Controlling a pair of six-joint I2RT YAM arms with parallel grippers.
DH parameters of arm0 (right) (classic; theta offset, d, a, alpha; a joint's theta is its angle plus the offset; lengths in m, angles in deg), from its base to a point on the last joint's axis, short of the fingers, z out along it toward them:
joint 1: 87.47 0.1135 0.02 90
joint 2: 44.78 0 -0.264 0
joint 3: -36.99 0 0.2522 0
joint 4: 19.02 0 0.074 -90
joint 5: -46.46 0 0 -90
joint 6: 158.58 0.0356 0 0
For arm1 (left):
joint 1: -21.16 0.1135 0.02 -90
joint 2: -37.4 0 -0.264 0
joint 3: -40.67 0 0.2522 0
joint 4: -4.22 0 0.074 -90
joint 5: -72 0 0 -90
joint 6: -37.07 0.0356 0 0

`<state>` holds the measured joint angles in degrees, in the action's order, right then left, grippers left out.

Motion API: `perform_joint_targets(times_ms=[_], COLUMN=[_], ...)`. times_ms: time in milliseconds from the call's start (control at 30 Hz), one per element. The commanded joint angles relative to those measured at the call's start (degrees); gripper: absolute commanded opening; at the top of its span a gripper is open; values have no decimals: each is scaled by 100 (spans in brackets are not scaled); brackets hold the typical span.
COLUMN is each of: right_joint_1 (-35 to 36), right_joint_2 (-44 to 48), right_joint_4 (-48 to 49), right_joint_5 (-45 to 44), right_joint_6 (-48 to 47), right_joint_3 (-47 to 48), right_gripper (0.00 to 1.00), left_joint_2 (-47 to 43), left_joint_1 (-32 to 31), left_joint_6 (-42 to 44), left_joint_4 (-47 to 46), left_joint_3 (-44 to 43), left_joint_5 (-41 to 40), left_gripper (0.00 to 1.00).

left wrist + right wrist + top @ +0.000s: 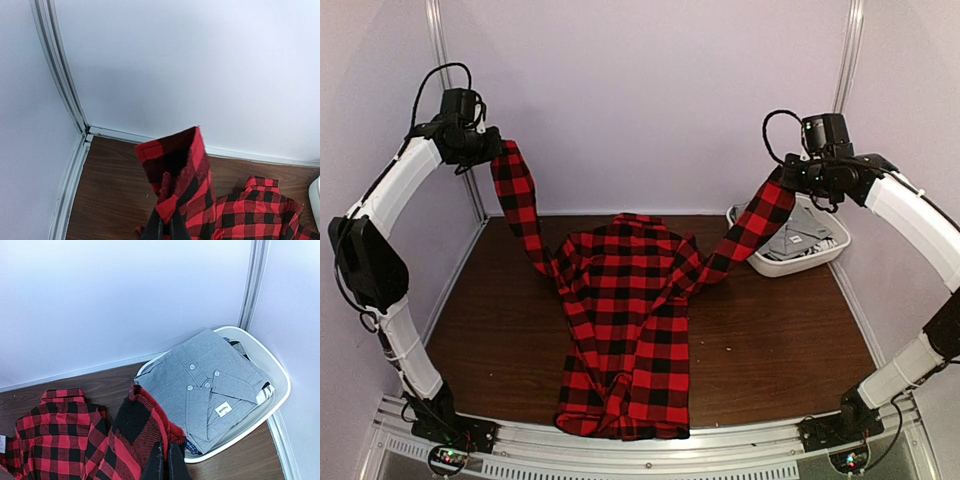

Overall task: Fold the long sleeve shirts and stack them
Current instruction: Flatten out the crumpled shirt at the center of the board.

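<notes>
A red-and-black checked long sleeve shirt [625,320] lies lengthwise down the middle of the brown table, collar [638,222] toward the back wall. My left gripper [488,147] is raised at the back left, shut on the cuff of the left sleeve [520,205], which hangs down to the shoulder. My right gripper [788,178] is raised at the back right, shut on the cuff of the right sleeve [750,228]. In the left wrist view the cuff [172,162] stands above the pinching fingers [155,227]. In the right wrist view the other cuff [142,427] bunches at the fingers [176,462].
A white basket [832,250] stands at the back right corner, holding a folded grey collared shirt [215,385] on top of other clothes. White walls with metal corner posts [455,120] close in the back and both sides of the table [780,335].
</notes>
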<state>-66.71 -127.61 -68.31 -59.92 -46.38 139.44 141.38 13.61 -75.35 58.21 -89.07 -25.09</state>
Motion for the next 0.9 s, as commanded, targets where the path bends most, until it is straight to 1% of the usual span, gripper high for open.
perform_joint_targets(times_ms=[0,67,133,300,500,633,867], right_joint_1=[-19,-19,-13,7,113,344,912], right_joint_2=[141,180,232,308,355,268,-124], right_joint_4=[-86,9,124,410,661,788,1058], right_joint_5=[222,358,537,904,1028,1009,891], right_joint_6=[-28,17,58,174,249,311,488], right_joint_3=[-135,-289,-494,-1033,-1555,-1754,-2178], right_gripper=[0,0,0,0,0,0,0], left_joint_2=[108,102,20,-125,-335,-425,-558], left_joint_1=[-2,-13,-71,-274,-300,-308,-326], left_joint_6=[26,-34,-82,-98,-149,-171,-362], left_joint_4=[-98,-173,-338,-588,-851,-983,-1446], left_joint_3=[43,237,615,1470,2210,2591,3747], left_joint_5=[548,888,1165,1202,1251,1316,1418], left_gripper=[0,0,0,0,0,0,0])
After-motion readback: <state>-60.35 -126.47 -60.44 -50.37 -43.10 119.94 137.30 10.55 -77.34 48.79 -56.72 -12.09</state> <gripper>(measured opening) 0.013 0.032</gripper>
